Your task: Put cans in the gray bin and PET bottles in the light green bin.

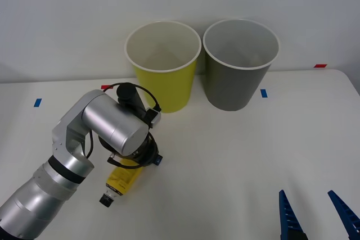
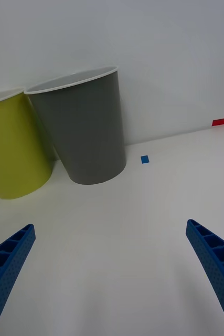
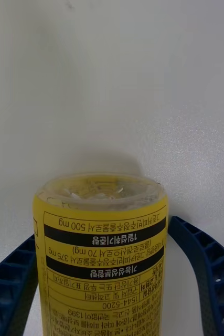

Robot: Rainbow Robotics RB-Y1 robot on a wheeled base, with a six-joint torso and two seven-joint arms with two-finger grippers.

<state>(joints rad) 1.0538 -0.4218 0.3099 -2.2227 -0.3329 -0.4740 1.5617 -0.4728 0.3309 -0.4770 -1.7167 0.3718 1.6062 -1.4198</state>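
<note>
With its blue fingers spread either side of the PET bottle (image 1: 122, 177) lying on the table (image 1: 236, 150), the left gripper (image 3: 112, 273) brackets it for a grasp, while the right gripper (image 1: 318, 214) waits open near the front edge.

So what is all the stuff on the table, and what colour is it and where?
light green bin: one, yellow-green with a white rim, upright at the back of the table, left of the gray one.
gray bin: one, dark gray with a white rim, upright at the back, beside the green one.
PET bottle: one, yellow label with a black cap, lying on the table at the front left.
tape marks: blue and red, small, stuck on the table and the wall.
table: one, white.
left end effector: blue fingers on either side of the bottle, down at the table.
right end effector: blue fingers open, front right, holding nothing.
</note>
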